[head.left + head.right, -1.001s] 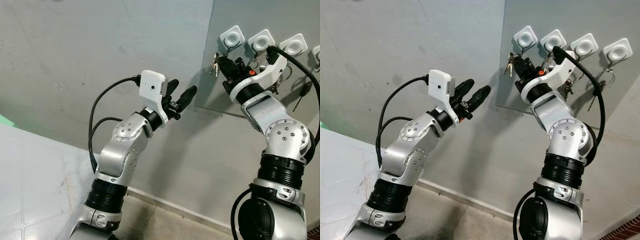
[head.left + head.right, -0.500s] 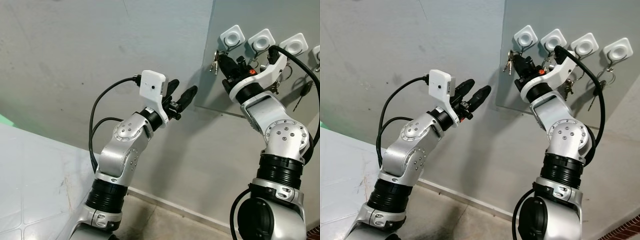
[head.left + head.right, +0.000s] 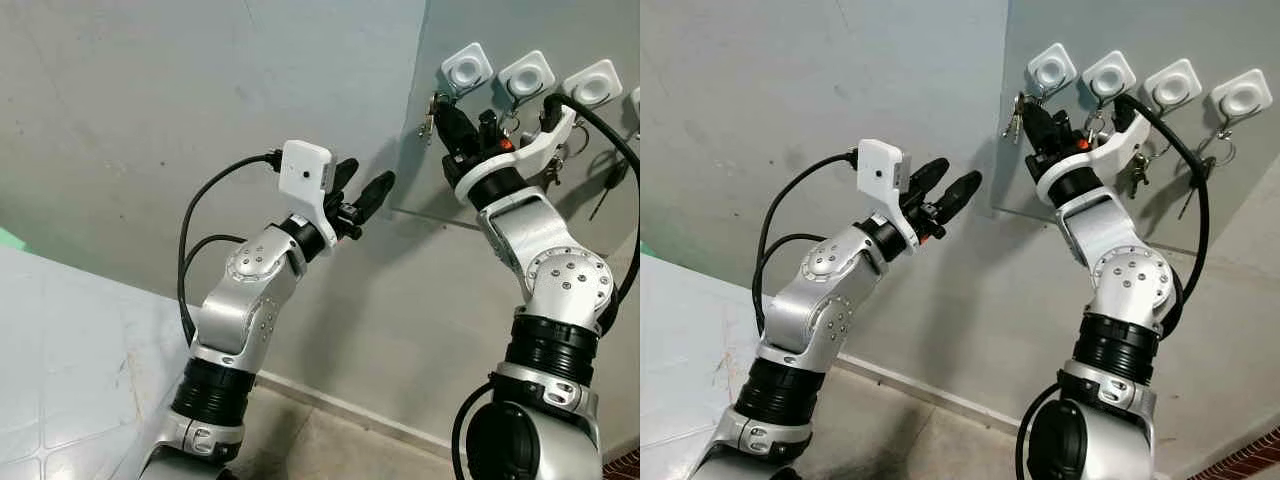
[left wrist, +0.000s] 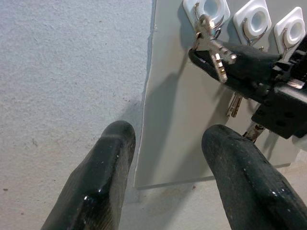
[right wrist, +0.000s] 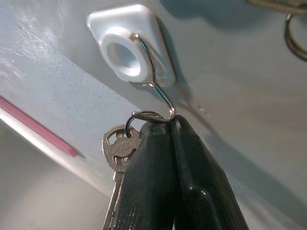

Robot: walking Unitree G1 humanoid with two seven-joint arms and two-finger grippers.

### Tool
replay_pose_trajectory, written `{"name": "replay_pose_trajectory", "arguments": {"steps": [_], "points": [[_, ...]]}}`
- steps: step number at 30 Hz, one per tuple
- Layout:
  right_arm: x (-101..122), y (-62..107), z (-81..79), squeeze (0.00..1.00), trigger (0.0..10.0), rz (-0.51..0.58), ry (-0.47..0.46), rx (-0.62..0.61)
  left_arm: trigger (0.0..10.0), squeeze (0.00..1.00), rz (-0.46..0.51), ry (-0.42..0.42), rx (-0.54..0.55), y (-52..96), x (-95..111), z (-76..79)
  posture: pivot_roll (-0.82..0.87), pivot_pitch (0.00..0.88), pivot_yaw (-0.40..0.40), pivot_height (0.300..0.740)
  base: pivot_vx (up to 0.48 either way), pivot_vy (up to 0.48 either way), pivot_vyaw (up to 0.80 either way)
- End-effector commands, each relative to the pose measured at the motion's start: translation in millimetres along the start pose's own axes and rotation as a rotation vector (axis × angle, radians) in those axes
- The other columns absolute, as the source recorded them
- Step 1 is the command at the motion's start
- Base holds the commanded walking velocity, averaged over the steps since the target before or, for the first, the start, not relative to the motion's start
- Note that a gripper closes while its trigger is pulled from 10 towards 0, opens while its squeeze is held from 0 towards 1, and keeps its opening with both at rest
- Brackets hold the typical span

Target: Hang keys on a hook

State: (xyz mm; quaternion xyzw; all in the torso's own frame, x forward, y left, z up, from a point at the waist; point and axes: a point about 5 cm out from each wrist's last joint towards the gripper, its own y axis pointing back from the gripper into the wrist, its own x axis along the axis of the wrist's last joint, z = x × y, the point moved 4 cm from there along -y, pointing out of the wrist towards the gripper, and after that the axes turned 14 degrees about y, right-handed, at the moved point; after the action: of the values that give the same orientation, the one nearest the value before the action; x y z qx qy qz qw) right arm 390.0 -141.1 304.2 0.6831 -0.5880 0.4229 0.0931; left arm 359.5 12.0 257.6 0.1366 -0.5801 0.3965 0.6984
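You are looking at a panel fixed to the wall, with a row of hooks running across its top. The right gripper is reaching up just below the leftmost hook, its fingers pressed together on the keys, whose ring is sitting at that hook's wire tip. The left gripper is hanging to the left of the panel, well apart from the hooks, fingers spread. Other keys are dangling from hooks further right.
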Motion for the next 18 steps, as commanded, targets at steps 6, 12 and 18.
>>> {"name": "replay_pose_trajectory", "arguments": {"steps": [6, 12, 18], "points": [[10.6, 6.2, -9.0, 0.0, 10.0, 0.08, -0.05, 0.046, 10.0, 0.0, 0.024, -0.005, -0.012, -0.2, 6.8, 4.1, -0.07, 0.029, 0.004, 0.74, 0.0, 0.0, 0.0], [5.9, 11.2, -6.9, 0.0, 10.0, 0.091, -0.078, 0.045, 10.0, 0.0, 0.023, -0.003, -0.014, -0.1, 5.7, 5.1, -0.07, 0.021, 0.001, 0.74, 0.0, 0.0, 0.0], [-9.4, 10.0, -3.1, 0.0, 10.0, 0.015, -0.051, 0.02, 10.0, 0.0, 0.025, -0.002, -0.015, -0.9, 6.0, 5.6, -0.07, 0.024, 0.001, 0.74, 0.0, 0.0, 0.0]]}}
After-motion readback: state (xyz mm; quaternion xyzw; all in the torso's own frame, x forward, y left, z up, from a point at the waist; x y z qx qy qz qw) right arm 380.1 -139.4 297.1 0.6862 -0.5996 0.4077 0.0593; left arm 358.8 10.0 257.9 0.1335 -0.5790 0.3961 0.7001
